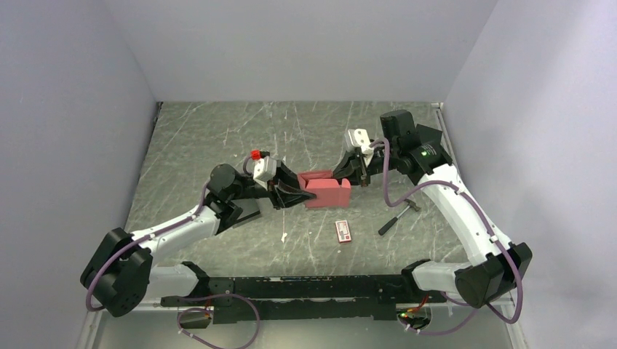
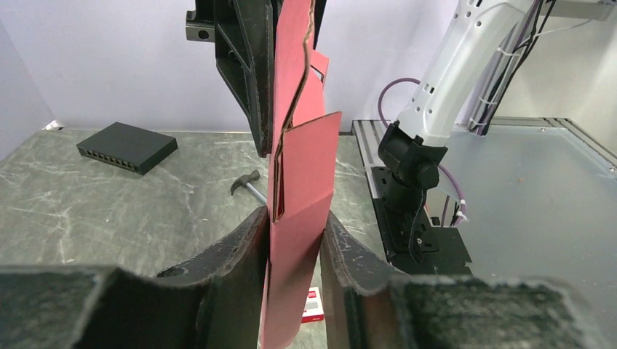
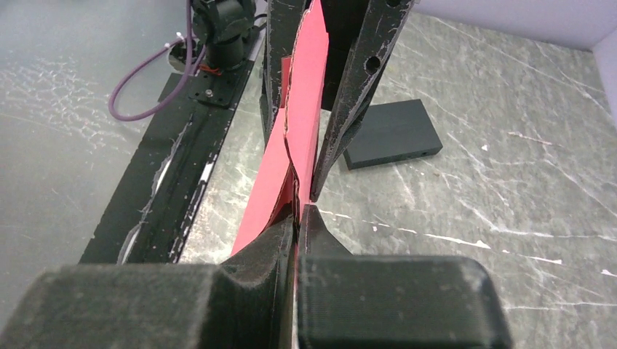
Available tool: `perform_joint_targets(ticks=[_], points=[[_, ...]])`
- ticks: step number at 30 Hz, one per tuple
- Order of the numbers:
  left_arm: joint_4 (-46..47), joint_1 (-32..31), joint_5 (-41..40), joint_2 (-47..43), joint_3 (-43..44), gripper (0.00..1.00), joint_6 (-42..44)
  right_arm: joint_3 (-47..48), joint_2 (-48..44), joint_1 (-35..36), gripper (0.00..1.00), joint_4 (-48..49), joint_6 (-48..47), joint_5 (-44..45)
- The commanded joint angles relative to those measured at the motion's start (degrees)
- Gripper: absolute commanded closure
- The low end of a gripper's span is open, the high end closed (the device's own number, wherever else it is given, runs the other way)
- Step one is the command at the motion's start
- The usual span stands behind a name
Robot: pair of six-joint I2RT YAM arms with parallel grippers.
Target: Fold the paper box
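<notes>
Paper box: red-pink cardboard, partly folded, held between the two grippers just beyond the small red-and-white packet, on the far-wall side of it. Whether its lower edge touches the table cannot be told from the overhead view. Left gripper comes in from the left of the packet and meets the box at its left end. In the left wrist view its fingers flank the cardboard closely, one on each face and seemingly touching it, so the box is grasped there, with a loose flap standing out from the main panel. Right gripper reaches down from beyond and to the right of the packet onto the box's far right corner. In the right wrist view its fingers are clenched tight on a thin edge of the cardboard, no gap between the pads. In both wrist views the sheet stands edge-on, running from one gripper straight into the other. Hammer: lies flat on the table to the right of the packet, well apart from it. Black box: flat on the table, left of the packet, mostly hidden under the left arm in the overhead view.
</notes>
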Motion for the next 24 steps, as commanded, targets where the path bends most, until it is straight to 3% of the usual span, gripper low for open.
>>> perform_joint_targets(ticks=[1, 7, 10, 17, 24], points=[[1.59, -0.01, -0.53, 0.12, 0.55, 0.73, -0.7, -0.27, -1.29, 0.43, 1.0, 2.83, 2.98, -4.68], [6.6, -0.03, 2.06, 4.22, 2.72, 0.83, -4.97, -1.94, -1.19, 1.12, 1.0, 7.17, 8.2, -3.75], [9.02, 0.07, 2.4, 6.12, 3.32, 1.0, -7.79, -2.72, -1.37, 1.4, 1.0, 10.61, 13.01, -1.86], [10.45, 0.08, 2.14, 7.14, 3.37, 1.0, -9.74, -4.11, -1.59, 1.61, 1.0, 15.98, 20.99, 2.64], [8.06, 0.83, 0.55, 3.57, 0.7, 1.0, -8.19, -0.59, -1.82, 0.08, 0.71, 13.56, 22.77, 6.81]])
